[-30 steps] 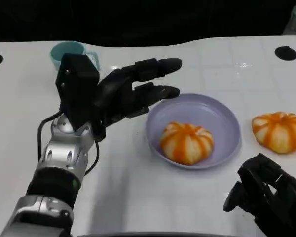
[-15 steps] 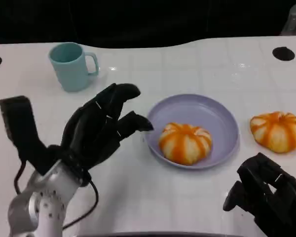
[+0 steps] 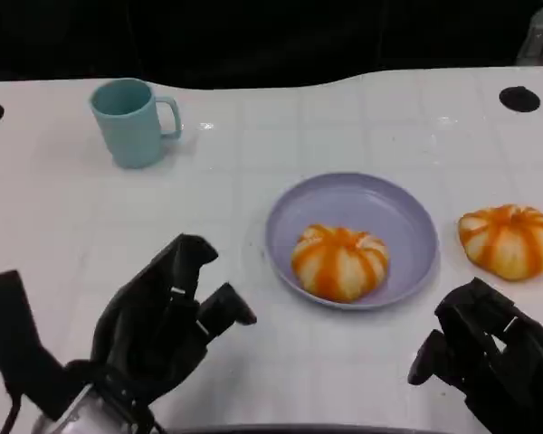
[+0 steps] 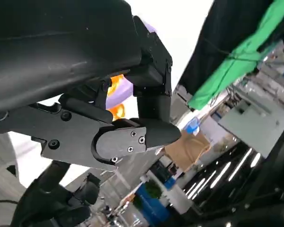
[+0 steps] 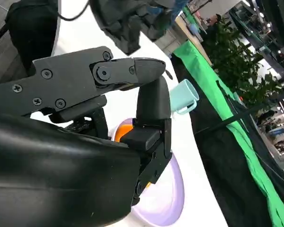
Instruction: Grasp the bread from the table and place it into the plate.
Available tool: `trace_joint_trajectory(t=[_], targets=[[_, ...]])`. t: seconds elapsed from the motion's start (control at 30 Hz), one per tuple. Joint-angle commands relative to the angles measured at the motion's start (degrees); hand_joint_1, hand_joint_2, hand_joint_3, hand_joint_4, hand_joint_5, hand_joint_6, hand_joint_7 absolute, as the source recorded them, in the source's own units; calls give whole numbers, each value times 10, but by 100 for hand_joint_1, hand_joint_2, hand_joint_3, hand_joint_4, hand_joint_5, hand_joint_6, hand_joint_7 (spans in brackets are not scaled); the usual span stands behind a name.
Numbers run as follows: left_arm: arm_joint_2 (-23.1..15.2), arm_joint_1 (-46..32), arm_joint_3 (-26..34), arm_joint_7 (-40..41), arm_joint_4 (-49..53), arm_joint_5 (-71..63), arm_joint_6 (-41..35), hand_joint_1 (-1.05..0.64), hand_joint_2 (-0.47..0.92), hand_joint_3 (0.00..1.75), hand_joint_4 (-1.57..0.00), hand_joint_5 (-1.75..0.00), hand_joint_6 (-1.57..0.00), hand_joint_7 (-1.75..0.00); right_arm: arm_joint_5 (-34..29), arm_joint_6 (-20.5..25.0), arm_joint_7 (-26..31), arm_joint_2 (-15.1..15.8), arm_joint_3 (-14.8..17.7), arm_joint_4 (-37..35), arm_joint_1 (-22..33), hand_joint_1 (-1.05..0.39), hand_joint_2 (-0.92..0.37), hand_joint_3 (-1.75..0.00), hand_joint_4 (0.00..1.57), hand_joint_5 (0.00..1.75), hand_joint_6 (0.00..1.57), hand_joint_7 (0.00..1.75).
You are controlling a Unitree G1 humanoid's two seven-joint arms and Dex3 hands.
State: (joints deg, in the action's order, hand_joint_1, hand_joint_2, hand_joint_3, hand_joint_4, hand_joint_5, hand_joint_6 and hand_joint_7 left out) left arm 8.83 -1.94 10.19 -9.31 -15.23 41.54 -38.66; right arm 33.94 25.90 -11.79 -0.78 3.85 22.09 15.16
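one bread sits in the purple plate

second bread at the plate's 3 o'clock; left hand at 8 o'clock, mostly closed, holding nothing; right hand curled, holding nothing.

Left hand now withdrawn from beside the plate down to the table's near edge, empty.

open table lower middle | plate with bread middle | mug upper left | loose bread right
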Motion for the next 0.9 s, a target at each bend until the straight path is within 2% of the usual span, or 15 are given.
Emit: trace_joint_trajectory(t=[0.03,0.17,0.37,0.73,0.9], targets=[[3,-42,8,19,-23,24,-7,-55,92,46,-79,-175,-55,-175,0,1,5,6,4,11,0,-54,-92,-22,64,175,55,157],[4,-65,5,23,-26,22,9,-55,92,43,-80,-175,-55,-175,-2,-3,0,10,4,8,-1,-54,-92,-22,64,175,54,157],[-5,-83,-9,9,-22,4,41,-55,92,47,-80,-175,-55,-175,-4,-6,0,12,5,8,-2,-54,-92,-24,63,175,52,160],[-16,-86,-27,4,-9,-8,66,-56,92,44,-82,-175,-55,-175,0,-11,-10,14,12,4,1,-55,-92,-20,63,175,51,158],[-21,-80,-32,-4,6,-14,78,-57,92,41,-81,-175,-54,-175,-4,-12,-9,14,13,1,-1,-53,-92,-24,66,175,55,159]])
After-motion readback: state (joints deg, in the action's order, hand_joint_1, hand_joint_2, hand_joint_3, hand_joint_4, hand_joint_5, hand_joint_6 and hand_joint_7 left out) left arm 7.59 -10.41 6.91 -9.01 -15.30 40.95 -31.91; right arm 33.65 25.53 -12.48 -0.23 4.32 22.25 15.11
